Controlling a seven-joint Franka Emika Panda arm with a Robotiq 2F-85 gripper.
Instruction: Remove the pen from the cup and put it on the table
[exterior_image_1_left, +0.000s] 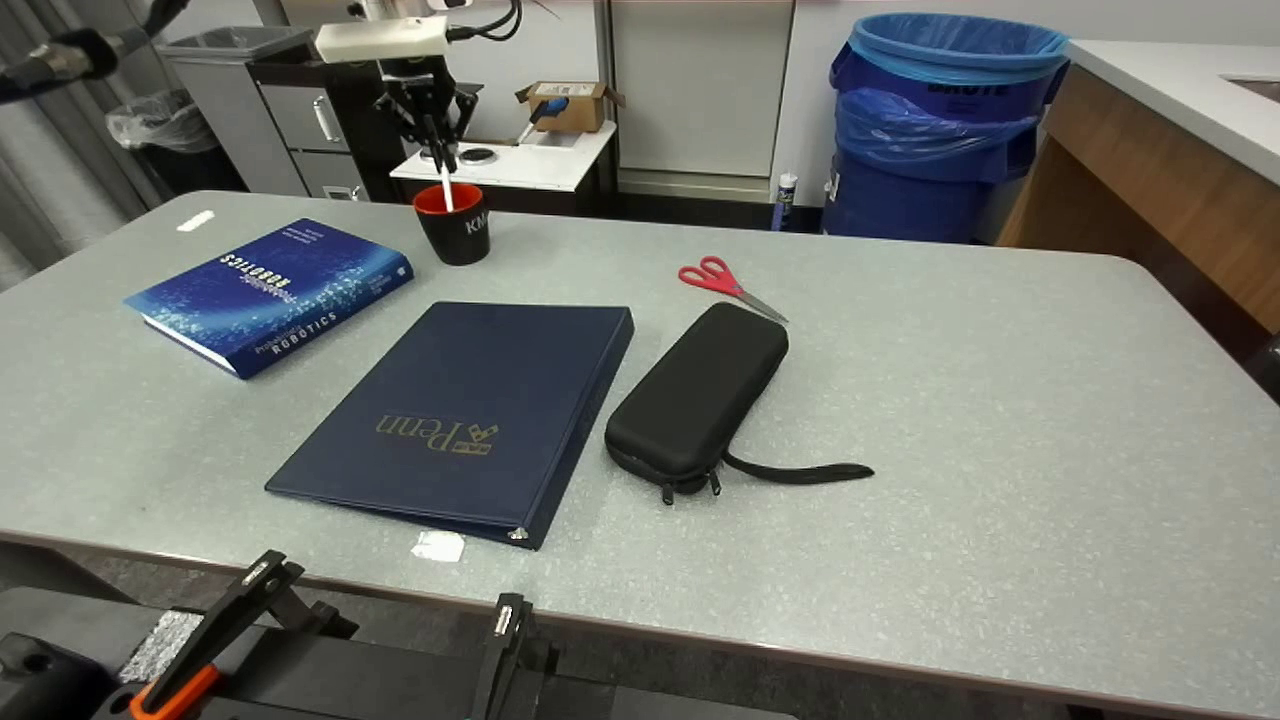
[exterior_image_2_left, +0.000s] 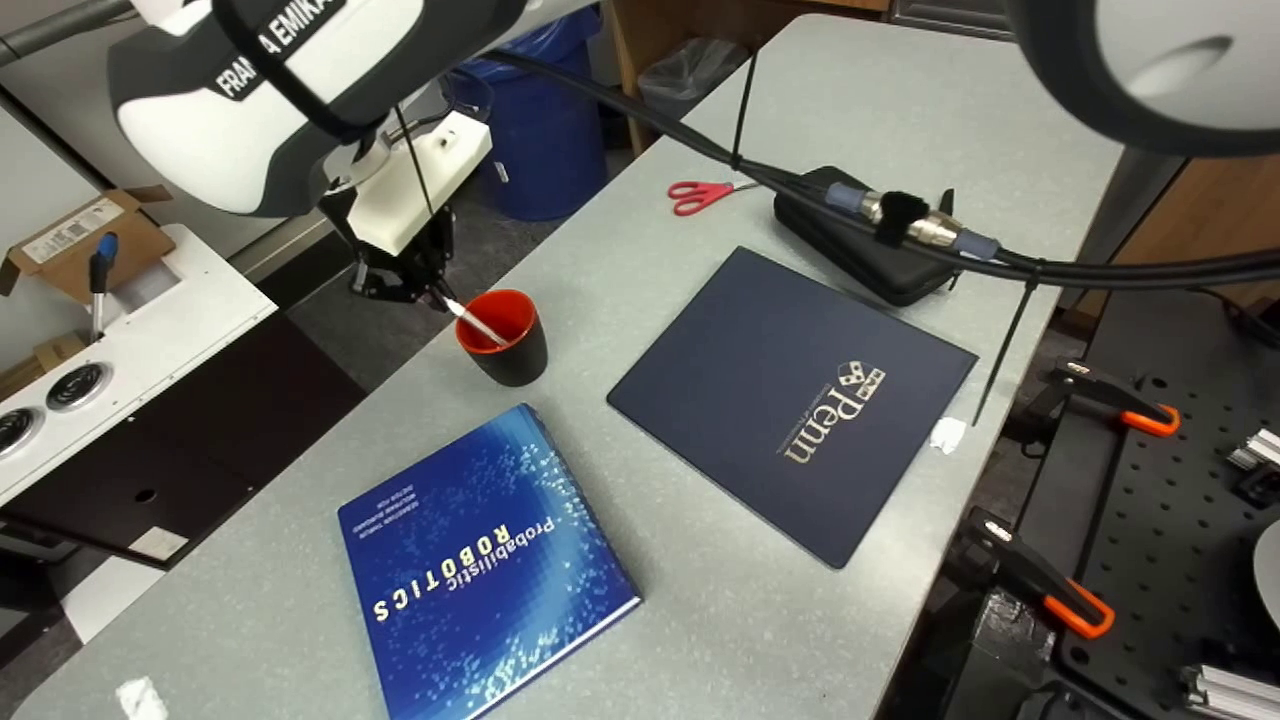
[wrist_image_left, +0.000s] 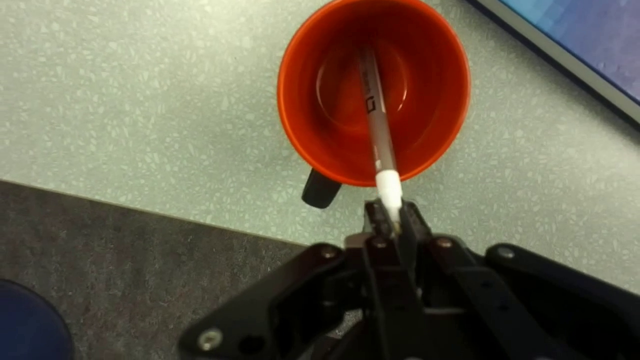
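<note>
The black cup with a red inside stands upright near the table's edge, on the light-grey speckled table. It also shows in an exterior view and from above in the wrist view, its black handle toward the gripper side. The whitish pen leans in the cup, its lower end inside and its white-tipped upper end above the rim. My gripper is shut on the pen's upper end, just above and beside the rim. The gripper points down in an exterior view.
A blue book lies beside the cup. A navy binder, a black case with a strap and red-handled scissors lie farther along. The table's edge runs close behind the cup. A blue bin stands beyond the table.
</note>
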